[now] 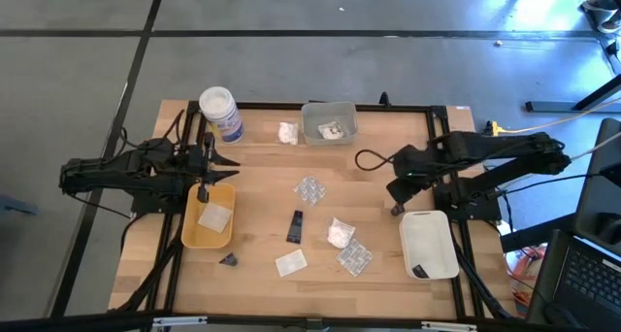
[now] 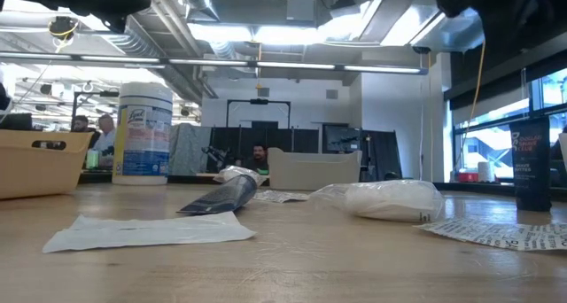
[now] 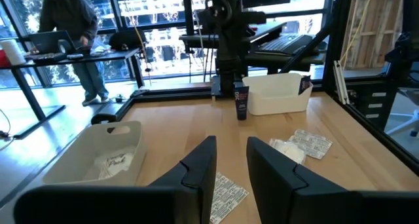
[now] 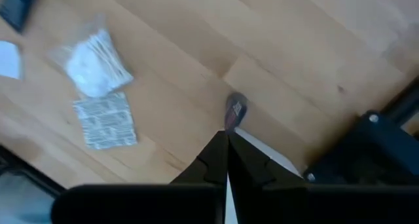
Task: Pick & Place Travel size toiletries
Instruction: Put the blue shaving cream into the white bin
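Table: yellow tray (image 1: 191, 237) holds white sachet (image 1: 215, 216).

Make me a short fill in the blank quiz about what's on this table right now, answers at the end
The flat white square sachet lies inside the ______ tray.
The big white jar with a blue label stands upright near the table's ______ arm side.
The right gripper has its fingers ______.
The small dark wedge lies in the ______ tray.

Answers: yellow; left; shut; white
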`<state>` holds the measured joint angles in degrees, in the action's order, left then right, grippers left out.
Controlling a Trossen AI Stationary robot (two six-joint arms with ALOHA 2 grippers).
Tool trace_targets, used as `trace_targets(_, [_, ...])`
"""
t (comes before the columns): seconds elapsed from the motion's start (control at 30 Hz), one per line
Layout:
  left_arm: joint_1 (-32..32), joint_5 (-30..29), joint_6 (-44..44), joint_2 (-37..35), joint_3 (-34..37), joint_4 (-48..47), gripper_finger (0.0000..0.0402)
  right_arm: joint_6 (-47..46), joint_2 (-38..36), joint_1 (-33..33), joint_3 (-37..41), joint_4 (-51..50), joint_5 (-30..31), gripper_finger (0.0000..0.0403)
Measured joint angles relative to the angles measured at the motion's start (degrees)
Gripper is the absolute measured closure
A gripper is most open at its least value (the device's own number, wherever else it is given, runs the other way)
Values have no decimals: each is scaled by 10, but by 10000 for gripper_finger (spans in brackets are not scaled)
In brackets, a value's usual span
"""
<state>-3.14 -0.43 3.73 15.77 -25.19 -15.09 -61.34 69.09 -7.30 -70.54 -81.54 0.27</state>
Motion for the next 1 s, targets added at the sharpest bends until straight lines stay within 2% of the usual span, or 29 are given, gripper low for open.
trace_targets(0.37, [0, 0, 0, 0, 0, -1, 319, 9, 59, -35, 0, -10, -12, 382])
trace_targets(0.47, [0, 0, 0, 0, 0, -1, 319, -11, 61, -46, 0, -14, -2, 360])
trace_targets(0.8, [0, 0, 0, 0, 0, -1, 318, -90, 61, -75, 0, -12, 51, 252])
trace_targets(1.0, [0, 0, 0, 0, 0, -1, 320, -117, 62, -95, 0, -12, 81, 226])
